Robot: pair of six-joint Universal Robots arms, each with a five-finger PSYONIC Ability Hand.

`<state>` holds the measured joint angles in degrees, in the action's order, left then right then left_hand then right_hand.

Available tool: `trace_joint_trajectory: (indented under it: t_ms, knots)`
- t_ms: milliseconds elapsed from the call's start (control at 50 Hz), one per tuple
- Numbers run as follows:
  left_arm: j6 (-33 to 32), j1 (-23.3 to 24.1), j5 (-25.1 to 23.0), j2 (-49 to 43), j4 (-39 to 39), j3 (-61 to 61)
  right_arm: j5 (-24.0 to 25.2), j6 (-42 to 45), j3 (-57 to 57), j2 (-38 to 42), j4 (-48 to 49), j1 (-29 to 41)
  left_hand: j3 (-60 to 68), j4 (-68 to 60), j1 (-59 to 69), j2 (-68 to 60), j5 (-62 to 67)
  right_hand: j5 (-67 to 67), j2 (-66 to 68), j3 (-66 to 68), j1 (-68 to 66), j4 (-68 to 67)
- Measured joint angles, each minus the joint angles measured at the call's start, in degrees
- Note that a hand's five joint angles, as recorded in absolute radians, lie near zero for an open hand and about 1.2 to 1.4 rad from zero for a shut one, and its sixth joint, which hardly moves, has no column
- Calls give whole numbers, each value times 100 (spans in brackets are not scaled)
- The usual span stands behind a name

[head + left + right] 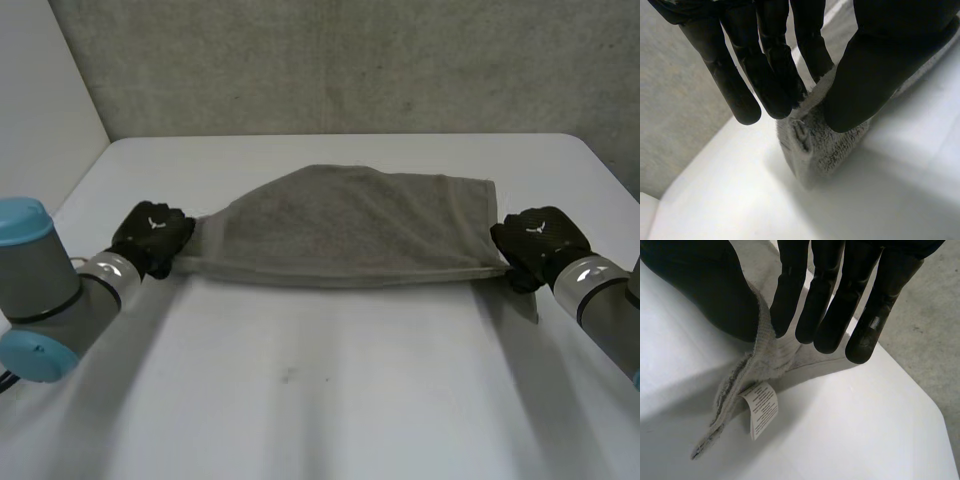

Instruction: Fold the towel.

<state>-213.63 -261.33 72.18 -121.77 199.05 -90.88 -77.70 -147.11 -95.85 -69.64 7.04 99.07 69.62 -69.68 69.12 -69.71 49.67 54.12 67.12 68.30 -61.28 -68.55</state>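
Where the grey towel (pixel 350 230) stretches across the middle of the white table (pixel 320 400), each short end runs into a hand; whether its near edge touches the tabletop cannot be told. The left hand (pixel 152 235) pinches the left end between its thumb (pixel 875 65) and straight fingers (pixel 770 70), the corner sticking out past the grip; the right hand (pixel 537 245) pinches the right end likewise; a white label (pixel 761 409) hangs there, its print too small to read.
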Motion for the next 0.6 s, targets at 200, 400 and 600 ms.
trace_joint_trajectory:
  t_ms: [200,400,600]
  knots:
    - [28,27,-10,589,-3,-388,-17,-38,32,-189,-49,28,2,-2,0,-3,647,0,0,0,0,0]
    - [-4,9,-30,335,73,-580,-16,-24,-54,-197,-72,69,2,-3,0,-4,647,0,0,0,0,0]
    - [-40,4,-22,-221,322,-356,-23,6,-81,-71,-69,70,-2217,2227,-2205,2228,-1219,0,0,0,0,0]
